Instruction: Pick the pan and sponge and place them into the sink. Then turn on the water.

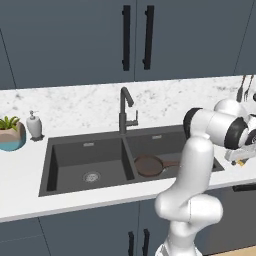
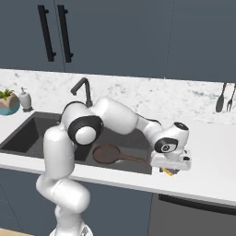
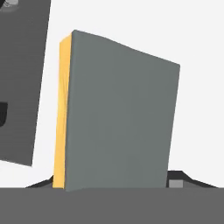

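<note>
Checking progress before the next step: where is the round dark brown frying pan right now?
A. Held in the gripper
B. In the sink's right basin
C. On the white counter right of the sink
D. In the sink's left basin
B: the round dark brown frying pan lies on the floor of the right basin of the dark grey double-basin sink, beside the central divider.

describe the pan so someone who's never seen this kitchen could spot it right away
Find the dark grey double-basin sink set in the white counter, below the tall gooseneck faucet. The pan lies in the right basin, a round, shallow, dark brown dish with a long thin handle. It is the one brown thing in the sink.
</note>
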